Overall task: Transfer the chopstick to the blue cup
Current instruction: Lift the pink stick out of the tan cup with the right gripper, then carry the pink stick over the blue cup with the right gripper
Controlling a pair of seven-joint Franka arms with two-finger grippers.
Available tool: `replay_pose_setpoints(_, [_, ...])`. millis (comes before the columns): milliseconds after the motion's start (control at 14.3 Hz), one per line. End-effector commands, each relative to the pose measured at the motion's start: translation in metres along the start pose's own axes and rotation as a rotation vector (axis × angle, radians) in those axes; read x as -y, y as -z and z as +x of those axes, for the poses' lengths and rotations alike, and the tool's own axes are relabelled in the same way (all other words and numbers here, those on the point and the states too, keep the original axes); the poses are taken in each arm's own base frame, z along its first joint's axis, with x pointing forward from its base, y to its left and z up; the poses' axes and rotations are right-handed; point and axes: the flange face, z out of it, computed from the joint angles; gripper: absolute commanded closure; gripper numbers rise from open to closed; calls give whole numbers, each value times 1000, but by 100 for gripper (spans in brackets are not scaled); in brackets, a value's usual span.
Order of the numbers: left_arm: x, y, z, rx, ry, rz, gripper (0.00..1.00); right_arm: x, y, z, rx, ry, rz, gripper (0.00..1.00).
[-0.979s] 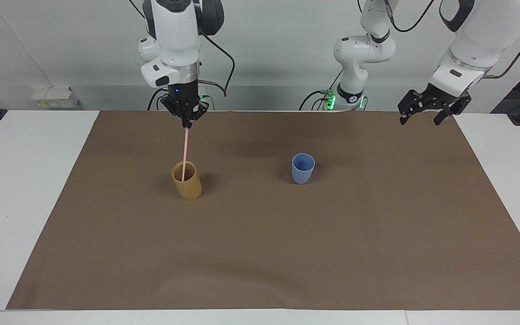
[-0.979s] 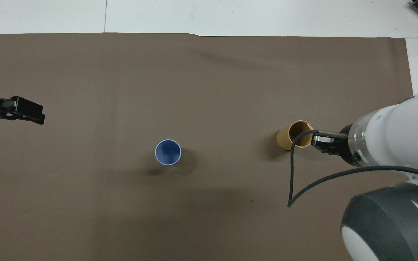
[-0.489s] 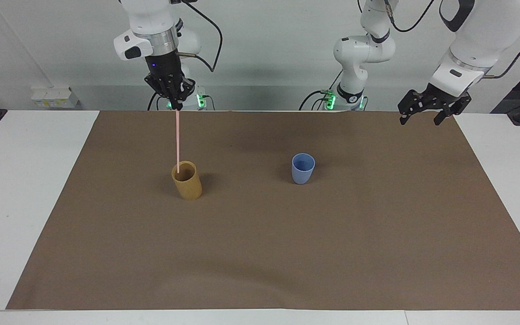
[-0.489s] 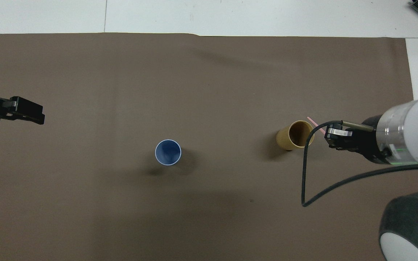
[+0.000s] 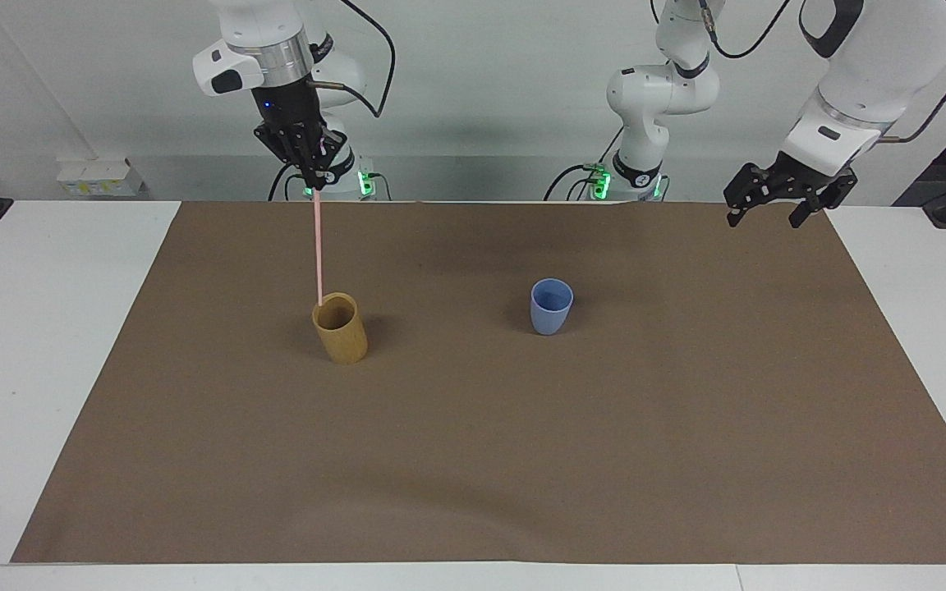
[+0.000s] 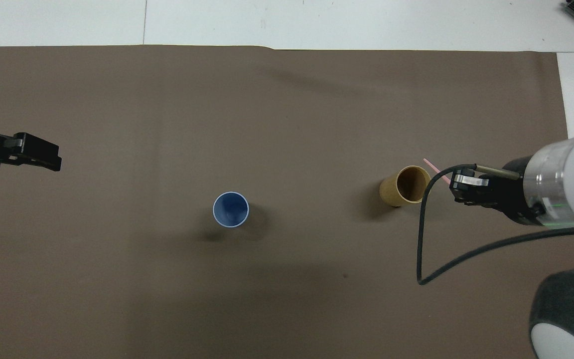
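My right gripper [image 5: 314, 174] is shut on the top end of the pale pink chopstick [image 5: 319, 246], held high over the tan wooden cup [image 5: 340, 330]. The stick hangs almost upright with its lower tip at the cup's rim. In the overhead view only a short piece of the chopstick [image 6: 434, 167] shows between the tan cup [image 6: 406, 185] and the right gripper [image 6: 459, 187]. The blue cup [image 5: 552, 306] stands upright and empty mid-table, also seen in the overhead view [image 6: 230, 209]. My left gripper [image 5: 769, 212] waits open and empty in the air at the left arm's end of the table [image 6: 38, 154].
A brown mat [image 5: 473, 460] covers most of the white table [image 5: 46, 345]. A black cable [image 6: 421, 239] loops from the right arm's wrist. Only the two cups stand on the mat.
My right gripper has risen, drawing the chopstick up out of the tan cup until its tip is at the rim. The left arm has not moved.
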Motion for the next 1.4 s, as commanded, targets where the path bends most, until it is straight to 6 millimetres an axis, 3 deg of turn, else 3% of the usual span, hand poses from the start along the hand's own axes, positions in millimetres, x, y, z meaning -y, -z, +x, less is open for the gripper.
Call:
replay_pose_setpoints(0, [4, 3, -5, 0, 6, 12, 0, 7, 17, -6, 36, -9, 61, 100])
replay_pose_setpoints(350, [4, 3, -5, 0, 6, 12, 0, 32, 25, -18, 91, -141, 148, 100])
replay_pose_setpoints(559, [4, 3, -5, 0, 6, 12, 0, 58, 24, -35, 122, -130, 174, 100])
replay_pose_setpoints(839, [4, 3, -5, 0, 6, 12, 0, 150, 15, -60, 155, -140, 212, 100])
replay_pose_setpoints(1049, [4, 3, -5, 0, 6, 12, 0, 220, -18, -79, 214, -161, 211, 100])
replay_pose_setpoints(1328, [4, 3, -5, 0, 6, 12, 0, 277, -65, -106, 259, -276, 181, 100])
